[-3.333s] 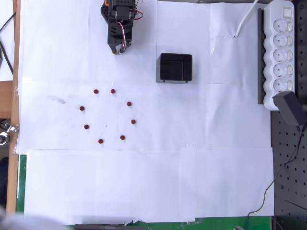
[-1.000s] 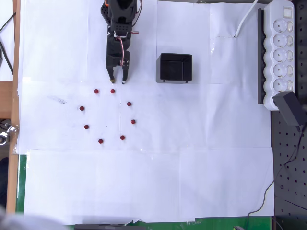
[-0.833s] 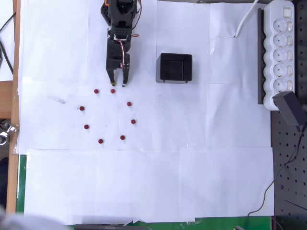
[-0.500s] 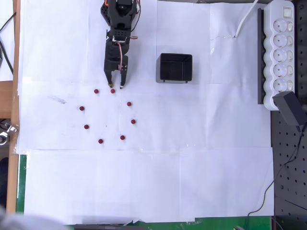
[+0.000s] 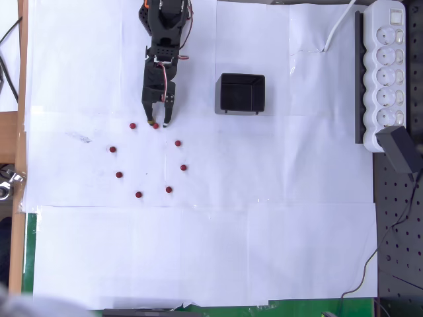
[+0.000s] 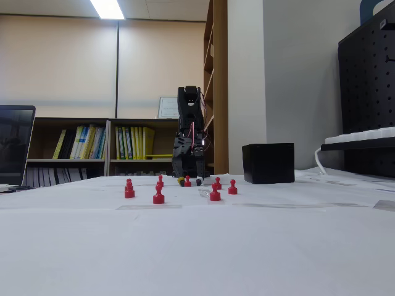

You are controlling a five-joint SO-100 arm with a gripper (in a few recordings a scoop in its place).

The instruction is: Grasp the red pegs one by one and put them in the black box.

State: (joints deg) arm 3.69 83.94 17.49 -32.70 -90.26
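Note:
Several small dark red pegs stand in a ring on the white paper, among them one at the ring's upper left (image 5: 133, 125) and one at its bottom (image 5: 138, 195). My black gripper (image 5: 158, 123) is open and reaches down from the top of the overhead view. Its fingers stand either side of the upper peg (image 5: 156, 125). In the fixed view the same gripper (image 6: 189, 180) is low at the table around that peg (image 6: 187, 180). The black box (image 5: 223, 92) sits empty to the right of the arm, and it also shows in the fixed view (image 6: 268, 163).
A white power strip (image 5: 390, 72) on a black rail lies along the right edge above a black pegboard (image 5: 400, 231). White paper sheets (image 5: 198, 251) cover the table. A laptop (image 6: 15, 145) stands at the left of the fixed view.
The arm has stretched out from its folded pose at the top edge. The open gripper has come down the picture until its fingers bracket the upper peg.

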